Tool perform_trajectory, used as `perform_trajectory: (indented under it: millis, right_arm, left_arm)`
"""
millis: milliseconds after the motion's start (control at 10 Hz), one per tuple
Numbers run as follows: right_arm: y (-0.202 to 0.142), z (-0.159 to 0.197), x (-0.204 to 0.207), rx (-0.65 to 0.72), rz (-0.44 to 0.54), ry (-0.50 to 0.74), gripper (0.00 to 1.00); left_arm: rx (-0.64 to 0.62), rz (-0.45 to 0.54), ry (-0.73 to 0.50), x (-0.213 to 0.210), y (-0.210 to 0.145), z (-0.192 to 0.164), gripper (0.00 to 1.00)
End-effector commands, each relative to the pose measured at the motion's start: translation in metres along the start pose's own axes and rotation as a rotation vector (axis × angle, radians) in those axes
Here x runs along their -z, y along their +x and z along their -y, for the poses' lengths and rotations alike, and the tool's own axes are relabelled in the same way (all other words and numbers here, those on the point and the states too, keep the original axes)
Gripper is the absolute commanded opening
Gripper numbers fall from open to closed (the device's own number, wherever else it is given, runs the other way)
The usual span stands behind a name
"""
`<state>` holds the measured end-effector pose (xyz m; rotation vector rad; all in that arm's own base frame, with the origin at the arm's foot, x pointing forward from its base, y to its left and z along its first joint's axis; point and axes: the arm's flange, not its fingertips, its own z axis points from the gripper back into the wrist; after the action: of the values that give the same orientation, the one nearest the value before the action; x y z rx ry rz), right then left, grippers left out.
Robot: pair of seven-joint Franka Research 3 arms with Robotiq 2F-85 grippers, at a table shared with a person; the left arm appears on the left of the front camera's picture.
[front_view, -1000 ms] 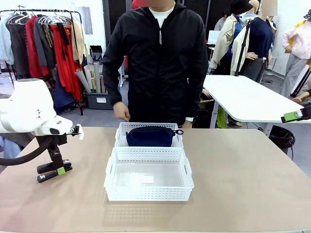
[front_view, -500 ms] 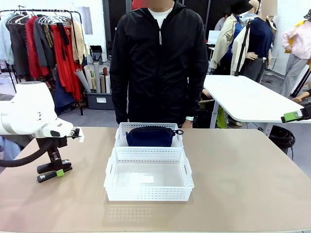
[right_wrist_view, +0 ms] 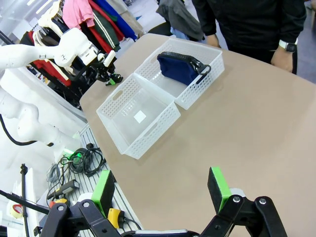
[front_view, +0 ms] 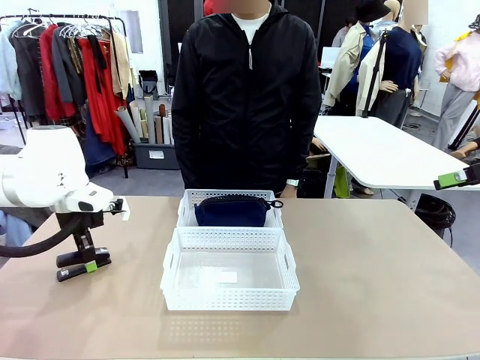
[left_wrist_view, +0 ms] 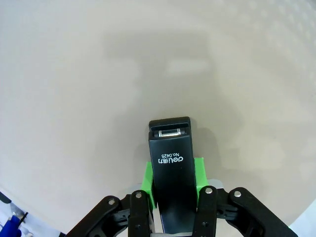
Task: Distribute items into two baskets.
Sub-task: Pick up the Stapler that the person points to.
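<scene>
Clamping its green pads on both flanks of the black stapler point(left_wrist_view: 172, 158), the left gripper point(left_wrist_view: 174, 178) has the item firmly in its grasp at the lower centre of the left wrist view. The stapler is a slim black body with white "deli No.0425" print on top and a small metal slot at its front end. It lies flat along the tan table point(front_view: 375, 270), though whether it rests on the surface or sits just above it cannot be told. In the front view this grip sits at the lower left of the frame, well apart from the two white lattice baskets at the centre.

The far basket point(front_view: 185, 214) holds the navy-blue pouch point(front_view: 232, 211), which stands on its long edge and fills most of the basket's width. The near basket point(front_view: 225, 300) touches it long side to long side, and its translucent bottom shows a pale label. The right gripper point(right_wrist_view: 160, 190) hangs with its jaws spread wide and nothing between them, at the bottom of the right wrist view.

The tabletop is smooth, matte and beige. A person point(front_view: 251, 97) in a black zip jacket stands at the far edge, top centre. A clothes rack point(front_view: 67, 67) of red and dark garments fills the upper left, and a white table point(front_view: 375, 150) stands at the right.
</scene>
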<state>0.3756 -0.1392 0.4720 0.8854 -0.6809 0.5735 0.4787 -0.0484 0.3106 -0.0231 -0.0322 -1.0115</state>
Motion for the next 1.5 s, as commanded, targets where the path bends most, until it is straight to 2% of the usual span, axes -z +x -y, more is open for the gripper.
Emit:
perform_trajectory:
  millis: [0, 500, 700, 1000, 1300, 1400]
  right_arm:
    - [0.001, -0.001, -0.001, 0.003, -0.003, -0.004, 1.0]
    - [0.001, -0.001, -0.001, 0.003, -0.003, -0.004, 1.0]
    - [0.001, -0.001, -0.001, 0.003, -0.003, -0.004, 1.0]
    - [0.001, -0.001, -0.001, 0.003, -0.003, -0.004, 1.0]
    - [0.001, -0.001, -0.001, 0.003, -0.003, -0.004, 1.0]
    - [0.001, -0.001, -0.001, 0.003, -0.003, -0.004, 1.0]
  left_arm:
    - [0.007, 0.003, 0.002, 0.0, 0.0, 0.0, 0.0]
    - [0.0, 0.0, 0.0, 0.0, 0.0, 0.0, 0.0]
    - [0.043, 0.03, -0.013, -0.05, -0.002, -0.008, 0.0]
    - [0.039, 0.075, -0.016, -0.124, -0.006, -0.022, 0.0]
    - [0.056, 0.063, 0.043, -0.19, -0.008, -0.015, 0.0]
    - [0.083, 0.063, 0.026, -0.203, -0.006, -0.011, 0.0]
